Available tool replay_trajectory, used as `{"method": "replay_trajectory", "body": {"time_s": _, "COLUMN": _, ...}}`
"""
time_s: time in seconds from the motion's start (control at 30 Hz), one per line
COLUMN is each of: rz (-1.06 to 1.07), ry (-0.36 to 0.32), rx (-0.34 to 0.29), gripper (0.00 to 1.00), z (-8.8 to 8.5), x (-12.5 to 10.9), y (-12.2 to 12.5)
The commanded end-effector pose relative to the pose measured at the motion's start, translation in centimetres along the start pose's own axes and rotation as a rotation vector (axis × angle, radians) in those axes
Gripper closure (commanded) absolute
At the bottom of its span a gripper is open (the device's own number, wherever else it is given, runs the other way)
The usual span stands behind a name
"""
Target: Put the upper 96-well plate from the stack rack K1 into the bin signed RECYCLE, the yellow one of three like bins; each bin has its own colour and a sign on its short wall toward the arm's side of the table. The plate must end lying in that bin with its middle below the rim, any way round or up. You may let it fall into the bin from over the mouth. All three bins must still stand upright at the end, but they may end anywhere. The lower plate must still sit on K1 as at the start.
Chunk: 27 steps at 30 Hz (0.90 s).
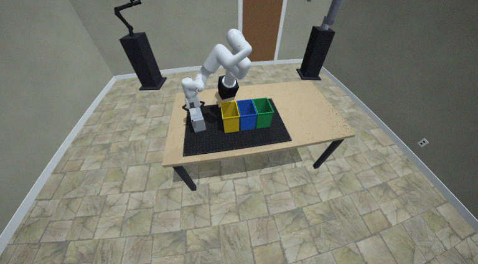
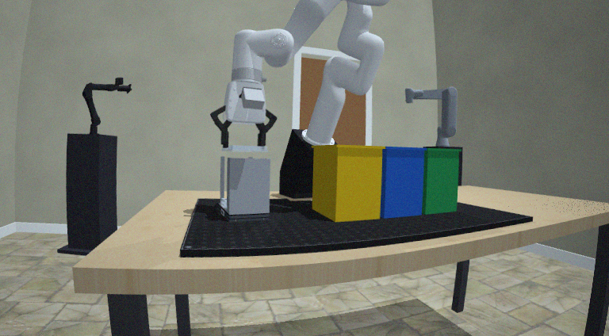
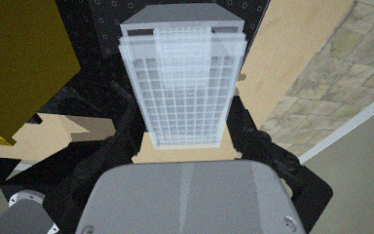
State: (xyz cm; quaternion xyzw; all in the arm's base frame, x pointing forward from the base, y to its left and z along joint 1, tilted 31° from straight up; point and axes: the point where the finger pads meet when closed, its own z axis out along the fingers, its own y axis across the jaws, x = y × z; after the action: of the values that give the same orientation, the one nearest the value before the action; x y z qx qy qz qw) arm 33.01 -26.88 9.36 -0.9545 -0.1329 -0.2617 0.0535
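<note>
My gripper (image 2: 243, 146) is shut on the upper 96-well plate (image 2: 244, 148), a clear gridded plate, and holds it level just above the grey stack rack K1 (image 2: 246, 185). In the wrist view the plate (image 3: 182, 90) lies between my dark fingers, with the rack top (image 3: 181, 15) beyond it. The lower plate is hidden inside the rack. The yellow bin (image 2: 346, 181) stands upright to the right of the rack, touching the blue bin (image 2: 403, 181); it also shows in the top view (image 1: 229, 116) and at the left edge of the wrist view (image 3: 29, 63).
The green bin (image 2: 440, 180) ends the row of three bins. All stand on a black mat (image 2: 341, 227) on the wooden table. My black base block (image 2: 296, 170) sits behind the rack and yellow bin. Two pedestals with small arms (image 1: 142, 58) (image 1: 316, 51) stand on the floor behind.
</note>
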Motion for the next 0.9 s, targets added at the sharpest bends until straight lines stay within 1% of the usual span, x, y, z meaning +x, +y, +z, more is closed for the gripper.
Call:
{"method": "replay_trajectory", "body": {"time_s": 0.0, "rz": -0.001, "ry": 0.001, "rx": -0.003, "gripper": 1.00, "z": -0.8, "x": 0.1, "y": 0.1}}
{"method": "replay_trajectory", "body": {"time_s": 0.2, "rz": -0.001, "ry": 0.001, "rx": -0.003, "gripper": 1.00, "z": -1.8, "x": 0.1, "y": 0.1}}
{"method": "replay_trajectory", "body": {"time_s": 0.27, "rz": -0.001, "ry": 0.001, "rx": -0.003, "gripper": 1.00, "z": -1.8, "x": 0.1, "y": 0.1}}
{"method": "replay_trajectory", "body": {"time_s": 0.77, "rz": -0.001, "ry": 0.001, "rx": -0.003, "gripper": 1.00, "z": -4.3, "x": 0.1, "y": 0.1}}
{"method": "replay_trajectory", "body": {"time_s": 0.87, "rz": -0.001, "ry": 0.001, "rx": -0.003, "gripper": 1.00, "z": -4.5, "x": 0.1, "y": 0.1}}
